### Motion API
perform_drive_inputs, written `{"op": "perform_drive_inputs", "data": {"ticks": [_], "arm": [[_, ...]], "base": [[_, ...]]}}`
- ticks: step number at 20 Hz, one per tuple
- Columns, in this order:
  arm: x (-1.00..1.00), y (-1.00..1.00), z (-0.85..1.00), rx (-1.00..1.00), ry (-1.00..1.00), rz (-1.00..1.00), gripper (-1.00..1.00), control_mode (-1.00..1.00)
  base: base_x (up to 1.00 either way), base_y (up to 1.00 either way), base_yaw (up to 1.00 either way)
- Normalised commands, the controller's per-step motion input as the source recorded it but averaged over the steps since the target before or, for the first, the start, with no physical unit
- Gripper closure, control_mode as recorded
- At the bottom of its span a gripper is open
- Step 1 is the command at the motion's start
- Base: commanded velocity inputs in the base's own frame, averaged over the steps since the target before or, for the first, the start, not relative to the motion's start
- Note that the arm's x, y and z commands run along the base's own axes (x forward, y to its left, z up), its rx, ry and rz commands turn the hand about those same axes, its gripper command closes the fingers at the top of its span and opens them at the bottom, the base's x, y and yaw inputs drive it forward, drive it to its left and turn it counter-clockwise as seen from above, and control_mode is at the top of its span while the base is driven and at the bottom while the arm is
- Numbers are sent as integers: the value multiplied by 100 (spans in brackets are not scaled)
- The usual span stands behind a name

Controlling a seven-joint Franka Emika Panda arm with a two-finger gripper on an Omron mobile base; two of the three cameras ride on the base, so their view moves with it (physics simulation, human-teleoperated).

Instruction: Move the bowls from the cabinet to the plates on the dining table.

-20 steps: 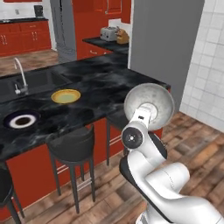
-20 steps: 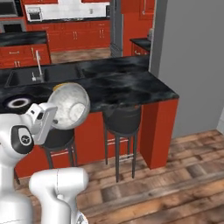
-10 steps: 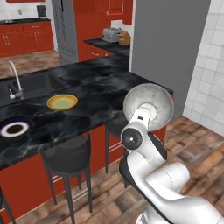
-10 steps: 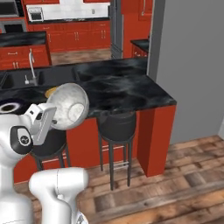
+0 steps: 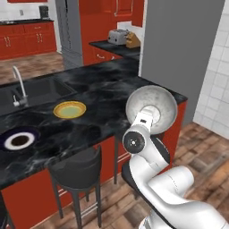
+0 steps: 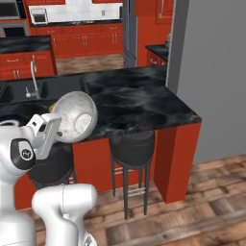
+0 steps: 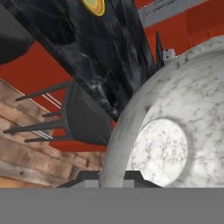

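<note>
Currently the end effector is closed on the rim of the grey bowl, held off the tabletop edge. Target yellow plate sits at 10 o'clock from the bowl; blue-rimmed plate further left.

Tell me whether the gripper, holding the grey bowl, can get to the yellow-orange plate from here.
Probably yes. The gripper holds the grey bowl up beside the dining table, and the yellow-orange plate lies bare with nothing standing between. It is some way off, so a long stretch.
</note>
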Motion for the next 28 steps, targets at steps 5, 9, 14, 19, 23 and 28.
{"op": "perform_drive_inputs", "data": {"ticks": [5,9,14,19,23,28], "arm": [[0,0,0,0,0,0,100,100],[0,0,0,0,0,0,100,100],[0,0,0,0,0,0,100,100],[0,0,0,0,0,0,100,100],[0,0,0,0,0,0,100,100],[0,0,0,0,0,0,100,100]], "base": [[53,0,0],[51,0,0],[43,0,0],[41,0,0],[38,0,0],[29,0,0]]}}
